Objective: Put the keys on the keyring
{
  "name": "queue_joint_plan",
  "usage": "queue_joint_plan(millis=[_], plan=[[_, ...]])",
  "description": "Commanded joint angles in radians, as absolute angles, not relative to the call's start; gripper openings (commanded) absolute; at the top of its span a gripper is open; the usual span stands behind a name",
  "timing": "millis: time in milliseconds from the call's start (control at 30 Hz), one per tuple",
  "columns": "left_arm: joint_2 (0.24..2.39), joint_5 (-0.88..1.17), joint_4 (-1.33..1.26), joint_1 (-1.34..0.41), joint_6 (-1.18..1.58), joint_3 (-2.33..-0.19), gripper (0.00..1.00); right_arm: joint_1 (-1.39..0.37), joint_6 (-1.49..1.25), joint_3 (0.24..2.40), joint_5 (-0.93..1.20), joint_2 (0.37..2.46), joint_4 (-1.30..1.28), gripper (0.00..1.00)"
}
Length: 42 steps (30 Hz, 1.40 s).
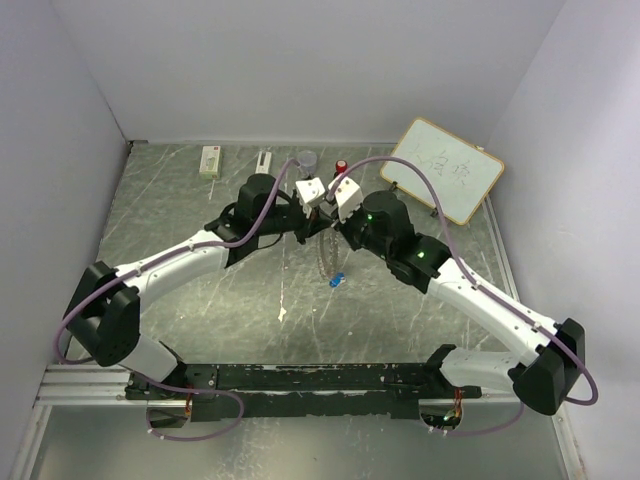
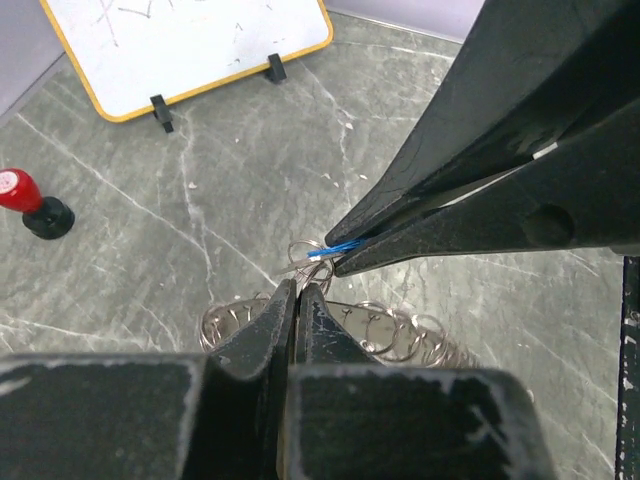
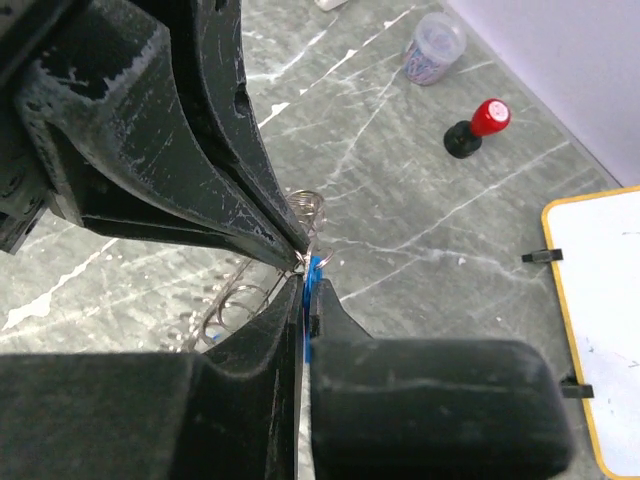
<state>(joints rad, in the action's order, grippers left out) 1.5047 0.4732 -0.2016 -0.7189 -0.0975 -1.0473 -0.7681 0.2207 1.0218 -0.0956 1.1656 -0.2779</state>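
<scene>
The keyring [image 2: 385,335] is a bunch of small silver wire loops hanging from the grippers, lower middle of the left wrist view; from above it shows as a thin line of loops at the frame's centre; one small loop stands up at the closed tips of the left gripper [image 2: 297,292]; one blue key [image 2: 328,251], a thin sliver seen edge-on, is pinched in the right gripper [image 2: 338,260], just beside that loop; a second blue key [image 1: 335,281] lies at the line's lower end.

You have soft, even light from above. The table [image 1: 250,320] carries a pale sheen, shadows are weak, and both wrist views blur at the near edge.
</scene>
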Motion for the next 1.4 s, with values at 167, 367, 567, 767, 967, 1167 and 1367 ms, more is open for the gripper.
queue_joint_plan(millis=[167, 367, 567, 767, 967, 1167, 1367], plan=[[1.551, 0.439, -0.104, -0.728, -0.107, -1.140, 0.07, -0.860, 0.244, 1.081, 0.001, 1.163, -0.211, 0.00], [1.490, 0.420, -0.232, -0.729, -0.068, -1.050, 0.09, -0.859, 0.228, 1.062, -0.007, 1.129, -0.181, 0.00], [1.425, 0.390, -0.358, -0.728, -0.041, -0.959, 0.42, -0.860, 0.211, 1.069, -0.015, 1.124, -0.182, 0.00], [1.376, 0.358, -0.437, -0.727, -0.022, -0.891, 0.51, -0.859, 0.189, 1.068, -0.026, 1.122, -0.173, 0.00], [1.327, 0.312, -0.507, -0.728, -0.009, -0.827, 0.52, -0.860, 0.173, 1.073, -0.029, 1.122, -0.166, 0.00], [1.296, 0.288, -0.582, -0.728, 0.008, -0.760, 0.52, -0.860, 0.151, 1.085, -0.035, 1.140, -0.164, 0.00], [1.262, 0.253, -0.615, -0.729, 0.013, -0.716, 0.52, -0.860, 0.138, 1.098, -0.066, 1.156, -0.170, 0.00]])
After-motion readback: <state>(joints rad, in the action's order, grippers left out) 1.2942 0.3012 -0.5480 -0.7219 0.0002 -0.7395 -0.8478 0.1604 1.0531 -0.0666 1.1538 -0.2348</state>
